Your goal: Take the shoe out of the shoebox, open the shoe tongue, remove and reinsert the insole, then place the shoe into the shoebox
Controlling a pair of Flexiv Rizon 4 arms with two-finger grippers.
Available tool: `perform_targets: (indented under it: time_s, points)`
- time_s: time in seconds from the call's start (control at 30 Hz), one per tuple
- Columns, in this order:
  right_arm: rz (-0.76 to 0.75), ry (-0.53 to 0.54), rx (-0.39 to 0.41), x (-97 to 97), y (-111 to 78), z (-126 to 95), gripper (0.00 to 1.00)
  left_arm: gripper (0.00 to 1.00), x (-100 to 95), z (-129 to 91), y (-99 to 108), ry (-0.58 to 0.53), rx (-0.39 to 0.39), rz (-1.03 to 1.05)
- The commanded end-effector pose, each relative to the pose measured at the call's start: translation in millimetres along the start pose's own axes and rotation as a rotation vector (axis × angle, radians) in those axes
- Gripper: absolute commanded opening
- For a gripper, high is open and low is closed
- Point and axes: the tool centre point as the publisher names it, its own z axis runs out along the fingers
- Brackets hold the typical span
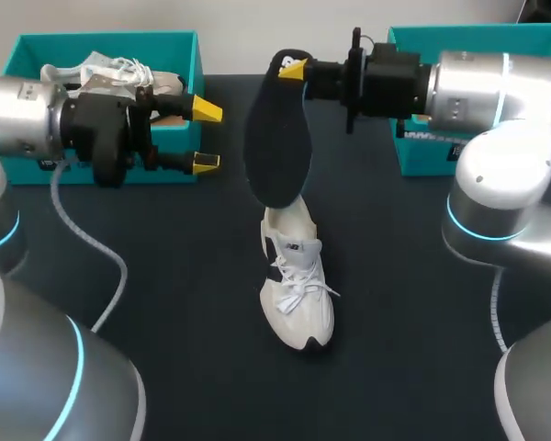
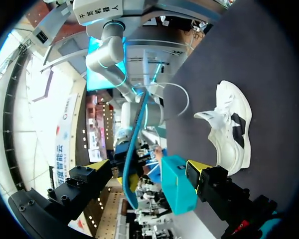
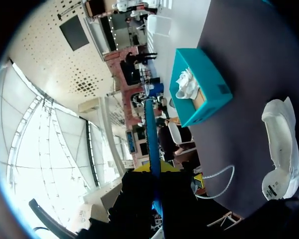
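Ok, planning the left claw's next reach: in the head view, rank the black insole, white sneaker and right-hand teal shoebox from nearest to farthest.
1. Black foam insole: just right of the open left claw, held by the right claw.
2. White lace-up sneaker: on the table, beneath the insole.
3. Right-hand teal cardboard shoebox: far right, beyond the right claw.

No wording on the shoeboxes is clear enough to read. The white shoe (image 1: 297, 294) lies on the table below the insole (image 1: 277, 138) pinched in the right arm's jaws. It bears a dark emblem (image 1: 287, 246) on its side, too small to make out. The right shoebox (image 1: 418, 156), behind those jaws, has a line of white print (image 1: 433, 136) along its wall, illegible. The left shoebox (image 1: 101, 39), behind the left arm's jaws, shows a small pale label (image 1: 51, 163), also unreadable.
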Motion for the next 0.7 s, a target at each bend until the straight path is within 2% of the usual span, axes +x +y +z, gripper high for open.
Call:
perform_targets:
  time_s: [0.03,0.23,0.53,0.67,0.7]
  points:
    - [0.017,0.038,0.014,-10.4,3.4,22,0.00,1.00,2.3,-3,-8,-0.035,-0.039,-0.016]
    - [0.063,0.031,0.050,-22.1,-0.1,36,0.00,1.00,3.0,-2,-6,-0.040,-0.043,-0.007]
    - [0.093,0.020,0.073,-31.6,-3.4,55,0.00,1.00,-1.7,18,-3,-0.074,-0.021,0.013]
    - [0.098,0.019,0.080,-33.5,-3.1,59,0.00,0.87,0.4,23,-5,-0.077,-0.013,0.012]
    - [0.098,0.020,0.079,-33.7,-3.1,59,0.00,0.75,1.1,25,-5,-0.078,-0.011,0.011]
